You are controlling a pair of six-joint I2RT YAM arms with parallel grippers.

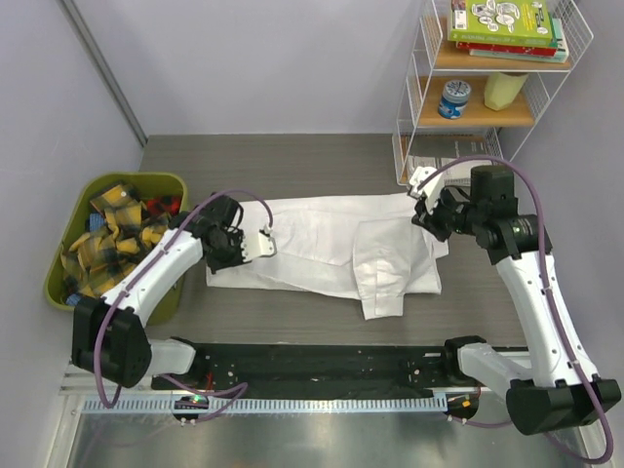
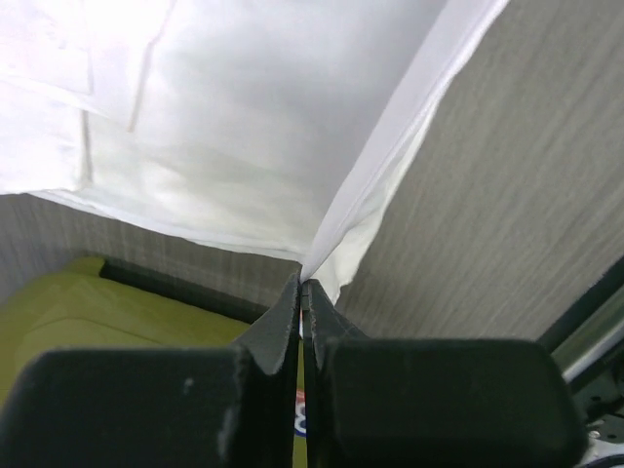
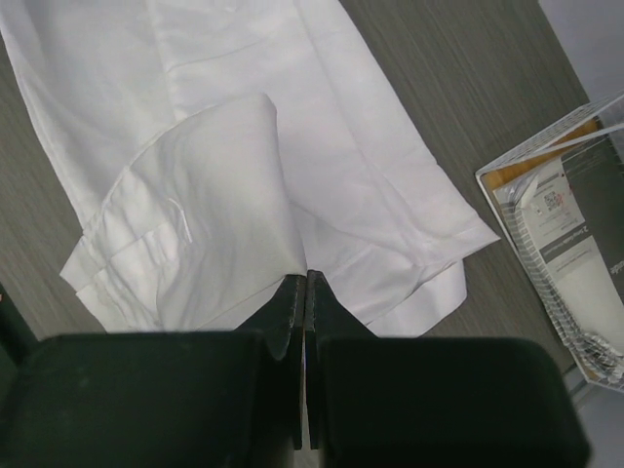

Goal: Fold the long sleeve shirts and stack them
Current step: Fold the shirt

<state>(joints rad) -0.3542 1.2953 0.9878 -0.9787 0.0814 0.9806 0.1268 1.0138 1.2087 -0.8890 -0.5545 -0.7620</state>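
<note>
shirt [image 1: 331,255] edges sit pinched between left fingers [image 2: 275,331] and right fingers [image 3: 287,314].

Shirt [image 1: 312,244]: plain white, long-sleeved, lightly creased.
Pose: spread wide and flat, partly folded.
Place: middle of the surface [image 1: 292,171].
Sleeve [image 1: 382,268]: doubled over the right half, cuff toward the near edge.
Left edge: pinched and raised by left claw [image 2: 302,283].
Sleeve fold: pinched by right claw [image 3: 305,275].
</note>
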